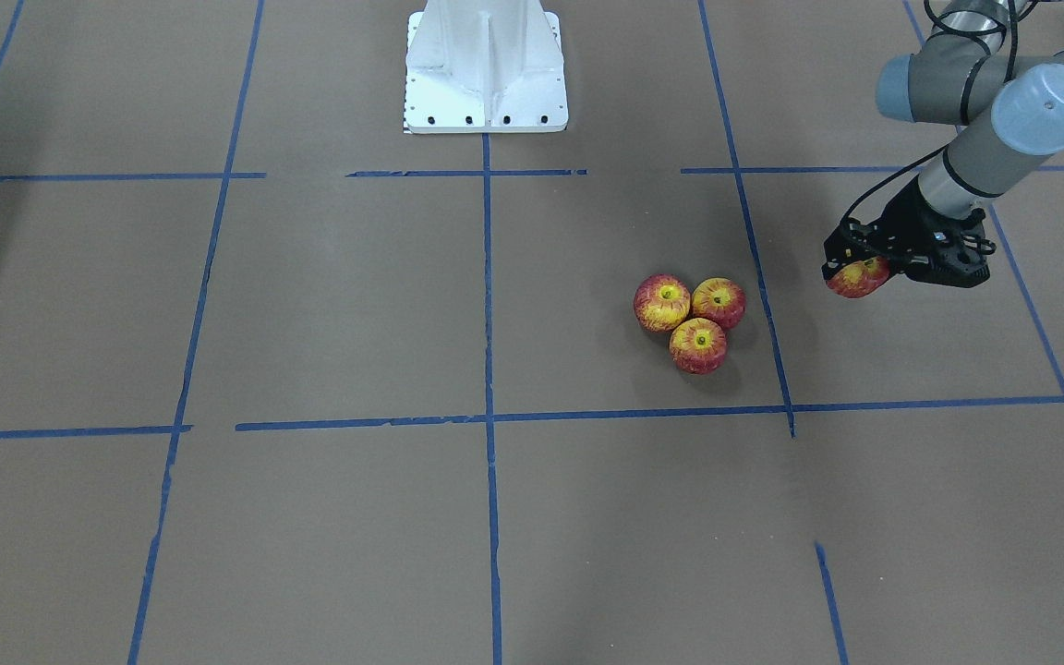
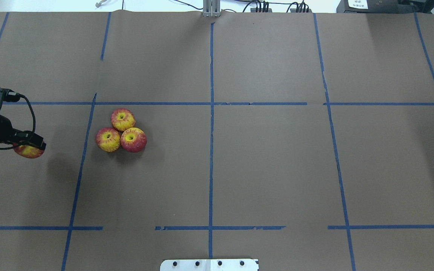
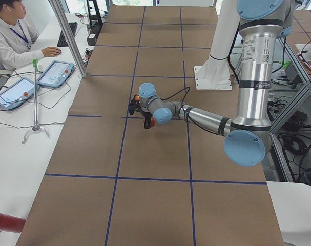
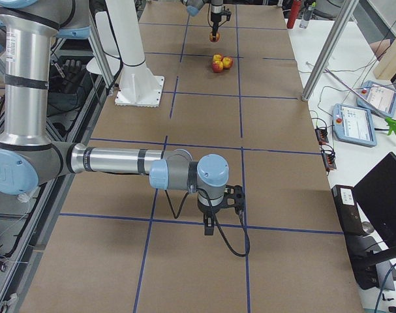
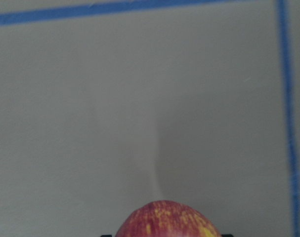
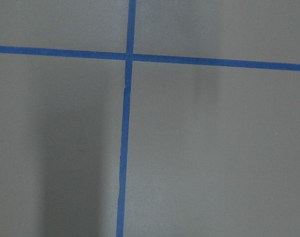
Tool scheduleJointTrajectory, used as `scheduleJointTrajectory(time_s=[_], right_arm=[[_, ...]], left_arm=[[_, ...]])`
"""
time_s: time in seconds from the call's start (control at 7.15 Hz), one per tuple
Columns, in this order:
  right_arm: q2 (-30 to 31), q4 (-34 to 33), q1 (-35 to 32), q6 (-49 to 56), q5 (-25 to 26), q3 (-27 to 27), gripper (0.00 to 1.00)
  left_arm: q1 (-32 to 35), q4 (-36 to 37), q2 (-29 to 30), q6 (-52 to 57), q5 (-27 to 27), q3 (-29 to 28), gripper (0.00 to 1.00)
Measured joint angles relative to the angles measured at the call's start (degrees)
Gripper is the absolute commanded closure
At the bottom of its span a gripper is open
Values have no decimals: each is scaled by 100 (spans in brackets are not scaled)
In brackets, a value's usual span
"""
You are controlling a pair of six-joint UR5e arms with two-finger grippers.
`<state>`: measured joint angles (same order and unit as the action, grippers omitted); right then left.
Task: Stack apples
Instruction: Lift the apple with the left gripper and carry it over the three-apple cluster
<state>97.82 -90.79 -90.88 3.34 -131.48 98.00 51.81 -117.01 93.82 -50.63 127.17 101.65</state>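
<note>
Three red-and-yellow apples (image 1: 662, 302) (image 1: 719, 301) (image 1: 698, 344) sit touching in a tight cluster on the brown table, stem hollows up; they also show in the overhead view (image 2: 123, 119) (image 2: 108, 139) (image 2: 133, 139). My left gripper (image 1: 858, 277) (image 2: 28, 149) is shut on a fourth apple (image 5: 167, 219) and holds it above the table, well apart from the cluster, across a blue tape line from it. My right gripper (image 4: 211, 225) shows only in the exterior right view, low over the table at the other end; I cannot tell whether it is open or shut.
The white robot base (image 1: 486, 69) stands at the table's robot-side edge. Blue tape lines (image 2: 211, 113) mark a grid on the brown paper. An operator (image 3: 12, 36) sits with tablets (image 3: 55, 73) beside the table's far side, behind metal poles (image 3: 68, 36).
</note>
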Motion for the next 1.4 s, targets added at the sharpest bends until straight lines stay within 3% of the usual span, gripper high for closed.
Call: scheduleJointTrajectory(time_s=[0.56,1.4], right_arm=[[0,0,0,0,0,0,0],[0,0,0,0,0,0,0]], left_arm=[[-492,1576,1562,-730,-116,22,97],[-919,1690,1843,-975,-798,-31,94]])
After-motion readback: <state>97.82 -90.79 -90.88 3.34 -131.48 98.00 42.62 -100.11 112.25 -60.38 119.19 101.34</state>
